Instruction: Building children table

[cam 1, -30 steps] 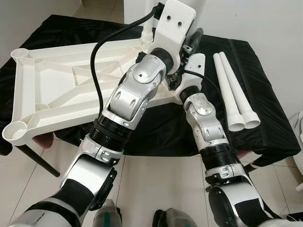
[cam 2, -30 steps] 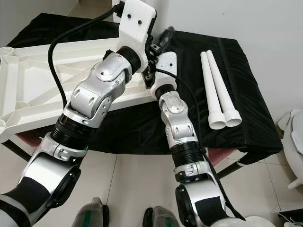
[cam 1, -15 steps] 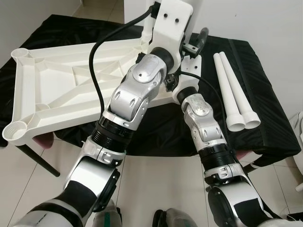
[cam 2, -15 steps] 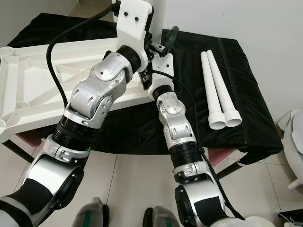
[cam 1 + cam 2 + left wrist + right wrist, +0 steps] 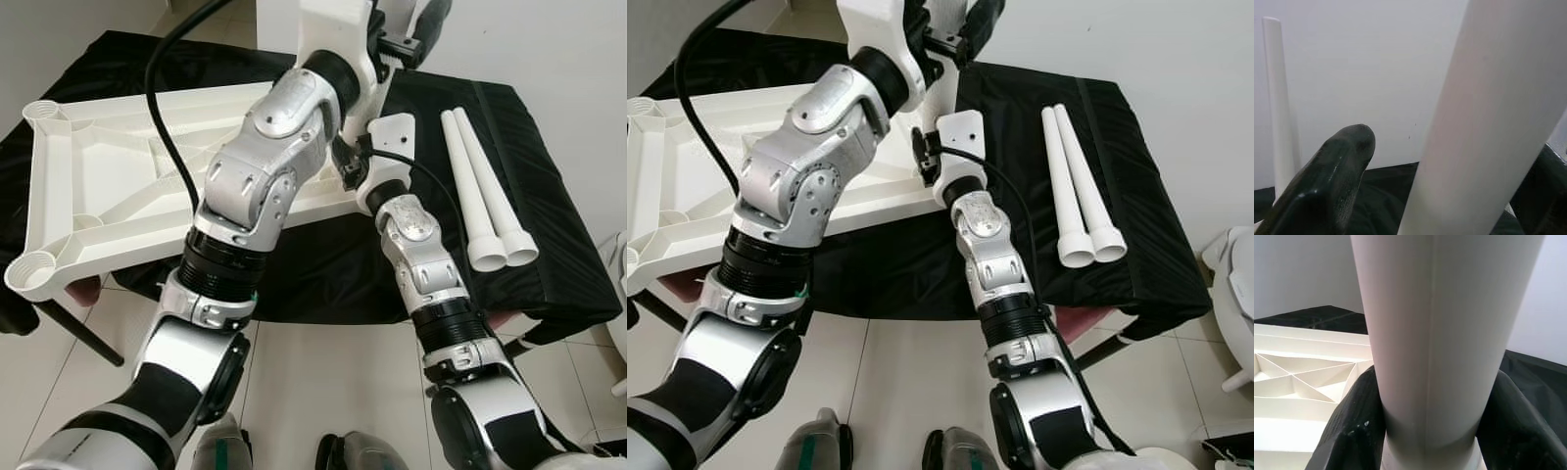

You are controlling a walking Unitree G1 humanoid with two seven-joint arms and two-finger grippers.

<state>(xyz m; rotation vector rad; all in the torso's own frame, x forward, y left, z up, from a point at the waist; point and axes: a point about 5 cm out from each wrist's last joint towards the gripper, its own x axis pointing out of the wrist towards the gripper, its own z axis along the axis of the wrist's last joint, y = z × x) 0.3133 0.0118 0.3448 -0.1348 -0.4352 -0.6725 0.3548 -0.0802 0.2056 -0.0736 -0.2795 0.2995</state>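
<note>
Black cloth covers the desk (image 5: 549,274) that fills the upper half of both eye views, with pale floor tiles below it and a white wall behind. Upside down on the cloth, across the left and centre of the frame, lies the white plastic tabletop (image 5: 108,196), its ribbed underside up and round leg sockets showing at its left corners. Both arms meet at the tabletop's right end, at the upper centre of the frame, around a white leg (image 5: 1444,333) that stands upright there. The right claw (image 5: 1430,431) is pinching this leg low down, a black finger pressed to each side just above the base. The left claw (image 5: 1449,196) sits higher on the same leg, its fingers (image 5: 1327,181) spread on either side, and whether they bear on it cannot be told. In the left wrist view a second upright leg (image 5: 1278,98) stands thin and pale against the wall, so it seems one leg is already in place. Two more legs (image 5: 485,196) lie side by side on the cloth at the right of the frame, untouched. By this reckoning the job is about halfway: one leg standing, one being seated in its socket, two waiting.
</note>
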